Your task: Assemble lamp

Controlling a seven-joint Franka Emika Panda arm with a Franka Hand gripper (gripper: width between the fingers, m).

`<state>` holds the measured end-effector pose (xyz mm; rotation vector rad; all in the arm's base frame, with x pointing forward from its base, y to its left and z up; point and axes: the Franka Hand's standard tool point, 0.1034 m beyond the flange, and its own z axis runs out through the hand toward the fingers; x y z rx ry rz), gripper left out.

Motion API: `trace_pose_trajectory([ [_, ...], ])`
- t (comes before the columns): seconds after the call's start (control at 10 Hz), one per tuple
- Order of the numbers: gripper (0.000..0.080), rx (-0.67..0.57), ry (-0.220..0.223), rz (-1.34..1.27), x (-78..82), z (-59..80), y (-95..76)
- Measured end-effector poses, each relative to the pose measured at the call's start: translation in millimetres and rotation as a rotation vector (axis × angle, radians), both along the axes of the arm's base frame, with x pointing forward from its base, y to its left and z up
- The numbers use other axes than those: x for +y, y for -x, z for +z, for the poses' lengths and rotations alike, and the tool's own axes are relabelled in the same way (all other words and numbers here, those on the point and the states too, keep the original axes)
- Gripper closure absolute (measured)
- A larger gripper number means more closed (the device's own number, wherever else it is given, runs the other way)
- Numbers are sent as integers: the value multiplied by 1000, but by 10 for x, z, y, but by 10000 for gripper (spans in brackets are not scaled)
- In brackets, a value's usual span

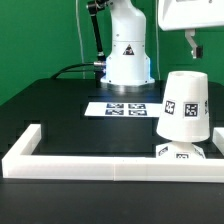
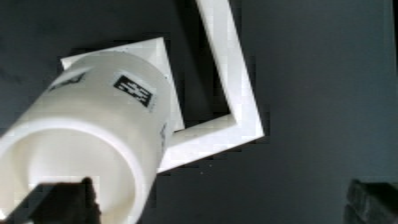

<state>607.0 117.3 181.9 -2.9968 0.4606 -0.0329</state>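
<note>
In the exterior view the white truncated-cone shade [image 1: 184,105] stood upright at the lower right of the frame, narrow end up, with a black-and-white square tag facing the camera on its side. It sat over the flat square base [image 1: 181,152], whose tagged edge showed just beneath the shade's rim; whether the two were touching or the shade rested on something hidden inside could not be told, and no bulb was visible. The base lay in the right-hand corner of the long white bar frame [image 1: 80,163], which ran across the bottom of the picture and turned back along the left side. On the black table [image 1: 60,110], near the middle of the frame, lay the marker board [image 1: 128,108] with its printed tags, in front of the arm's white pedestal [image 1: 127,55] at top centre. The gripper [image 1: 193,45] hung at the upper right of the frame, well above the shade and apart from it; only a dark fingertip showed below the white hand, so I could not tell from this view how far the jaws were parted. In the wrist view the shade [image 2: 98,120] filled the left half of the picture, seen from above along its side, its tag showing near the centre, with the base [image 2: 199,135] and the bar frame's corner [image 2: 240,75] behind it. Two dark fingers [image 2: 54,205] appeared at opposite bottom corners of that picture, spread wide apart and holding nothing.
</note>
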Motion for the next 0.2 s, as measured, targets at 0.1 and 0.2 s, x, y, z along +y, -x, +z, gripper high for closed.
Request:
trace_pose_trajectory([
  [0.1, 101, 0, 0, 0, -1, -1, 0],
  [0.2, 101, 0, 0, 0, -1, -3, 0],
])
